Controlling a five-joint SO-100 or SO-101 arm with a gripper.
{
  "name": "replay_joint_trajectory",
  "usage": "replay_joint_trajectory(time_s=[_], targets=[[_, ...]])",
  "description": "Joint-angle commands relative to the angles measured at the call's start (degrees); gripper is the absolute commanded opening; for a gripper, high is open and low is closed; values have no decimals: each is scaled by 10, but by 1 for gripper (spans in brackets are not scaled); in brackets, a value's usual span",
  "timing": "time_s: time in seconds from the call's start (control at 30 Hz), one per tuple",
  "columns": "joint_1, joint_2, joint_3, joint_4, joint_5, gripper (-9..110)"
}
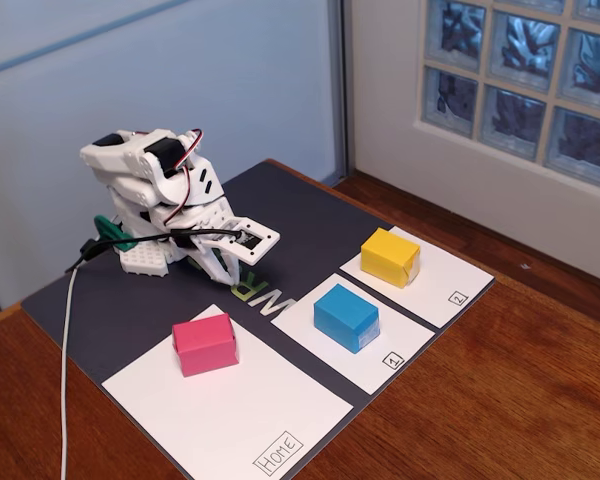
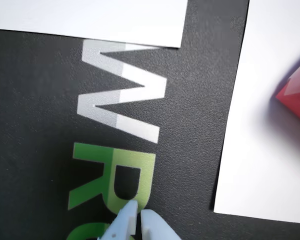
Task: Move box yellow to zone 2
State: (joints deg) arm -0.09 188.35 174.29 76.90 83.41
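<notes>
I sit folded at the back of a dark mat (image 1: pixel 310 215) laid on a reddish wooden counter (image 1: pixel 520 400), with a pale blue wall behind me and a glass-block window (image 1: pixel 525 75) to the right in the fixed view. That view shows what my wrist camera cannot: the box yellow (image 1: pixel 390 256) rests on zone 2 (image 1: pixel 445 285), the white sheet with a boxed "2" at its near corner; a blue block (image 1: pixel 346 317) sits on the sheet marked "1" (image 1: pixel 380 350), and a pink block (image 1: pixel 205 343) on the "Home" sheet (image 1: pixel 230 415). My end effector (image 1: pixel 238 268) hangs low over the mat's printed letters, well apart from the yellow box. The wrist view shows those grey and green letters (image 2: pixel 122 107) up close, a blurred edge of the pink block (image 2: pixel 297 95), and my end effector (image 2: pixel 138 216) with fingertips touching, holding nothing.
</notes>
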Motion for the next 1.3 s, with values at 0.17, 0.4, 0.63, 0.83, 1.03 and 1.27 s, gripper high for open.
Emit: replay_joint_trajectory(time_s=[0.17,0.4,0.63,0.83,1.03,1.27], targets=[[5,30,-2,52,-9,0],[14,30,-2,63,6,0],[18,30,-2,63,6,0],[18,30,-2,63,6,0],[18,30,-2,63,6,0],[18,30,-2,63,6,0]])
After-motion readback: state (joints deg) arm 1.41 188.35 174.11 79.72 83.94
